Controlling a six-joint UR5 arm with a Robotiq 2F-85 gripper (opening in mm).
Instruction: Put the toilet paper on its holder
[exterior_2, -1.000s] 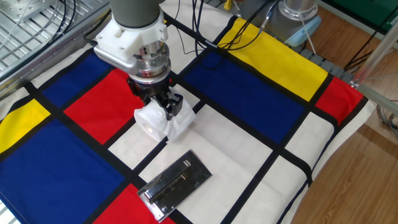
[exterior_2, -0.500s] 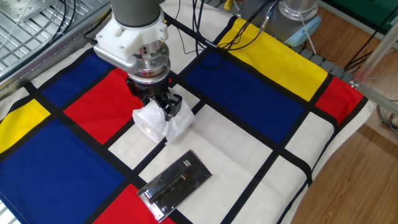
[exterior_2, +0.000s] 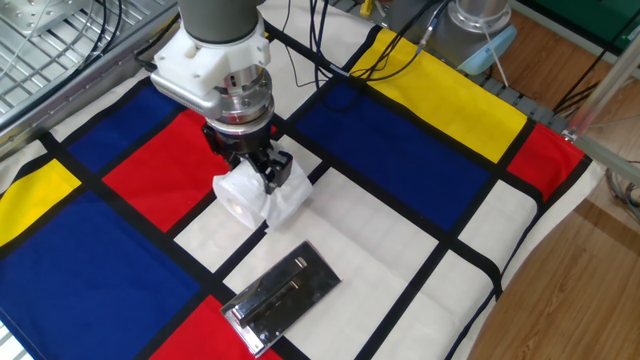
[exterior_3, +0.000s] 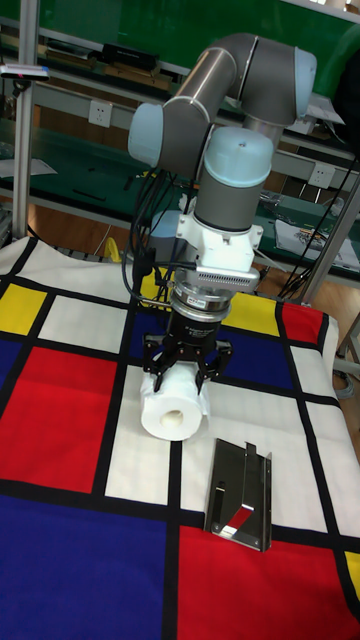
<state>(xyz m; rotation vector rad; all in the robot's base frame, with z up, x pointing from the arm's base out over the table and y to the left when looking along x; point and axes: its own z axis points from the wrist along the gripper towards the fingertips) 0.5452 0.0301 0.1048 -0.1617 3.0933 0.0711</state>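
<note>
Claw (exterior_3: 183, 372) fingers pinch the toilet paper (exterior_3: 173, 409) on the tabletop beside the holder (exterior_2: 281, 296); I'd lift straight, keeping its hollow core level for the bar.

Toilet paper (exterior_2: 255, 197): white, pale tan core opening in tall fixed view. Holder (exterior_2: 283, 294): shiny chrome, dark mirror-like reflections. Tool (exterior_2: 268, 177): black fingers, silver-and-white wrist above. Arm (exterior_3: 235, 75): grey tubes, light-blue joint caps. Worktop (exterior_2: 400, 240) cloth: red, blue, yellow, white rectangles split by black lines.
</note>
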